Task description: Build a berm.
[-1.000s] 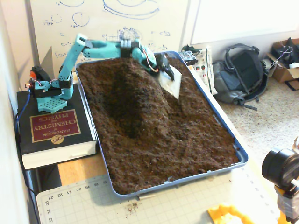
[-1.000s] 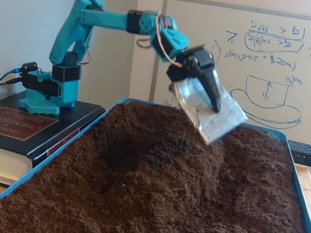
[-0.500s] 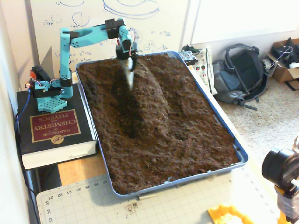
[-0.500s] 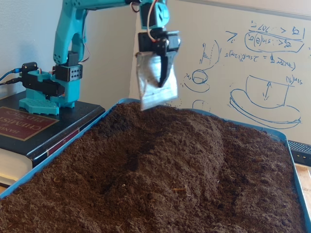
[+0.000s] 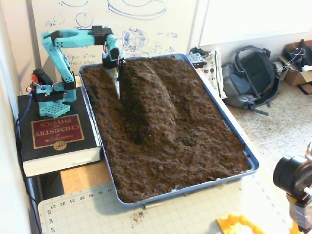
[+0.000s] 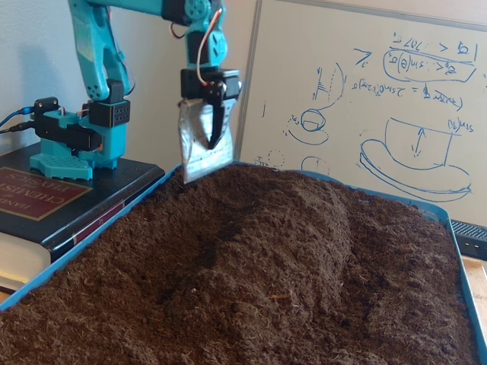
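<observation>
Your blue tray (image 5: 246, 157) is filled with dark soil; the berm (image 5: 148, 95) runs down its far-left half. Your gripper (image 6: 207, 144) hangs above the trough, fingers clamping a silver blade (image 6: 199, 152).

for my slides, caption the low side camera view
Teal arm's claw holds a silver blade above the soil tray, beside the berm.

Whiteboard (image 6: 365, 99) with blue sketches on the wall, speckled floor (image 5: 278, 131), grey backpack (image 5: 251, 78), cardboard box (image 5: 297, 63)

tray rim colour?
Blue, on the rectangular soil-filled tray; clearest in the high-angle fixed view.
</observation>
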Tool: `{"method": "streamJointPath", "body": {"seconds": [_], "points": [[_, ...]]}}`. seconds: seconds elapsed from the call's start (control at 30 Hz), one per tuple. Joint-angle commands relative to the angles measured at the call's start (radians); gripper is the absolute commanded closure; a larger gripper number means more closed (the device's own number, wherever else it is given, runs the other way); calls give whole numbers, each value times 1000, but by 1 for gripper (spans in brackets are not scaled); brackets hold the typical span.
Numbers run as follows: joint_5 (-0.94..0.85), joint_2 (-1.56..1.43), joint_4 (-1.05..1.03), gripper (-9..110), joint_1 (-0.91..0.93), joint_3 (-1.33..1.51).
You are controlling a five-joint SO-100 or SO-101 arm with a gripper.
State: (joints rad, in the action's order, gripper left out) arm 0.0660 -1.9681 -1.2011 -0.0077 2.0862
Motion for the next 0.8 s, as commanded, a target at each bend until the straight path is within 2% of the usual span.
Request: {"method": "streamJointPath", "body": {"seconds": [0.0, 0.17, 0.77], "points": [[-67, -149, 87, 101, -44, 94], [-143, -245, 126, 101, -46, 275], [-147, -871, 130, 101, -49, 861]]}}
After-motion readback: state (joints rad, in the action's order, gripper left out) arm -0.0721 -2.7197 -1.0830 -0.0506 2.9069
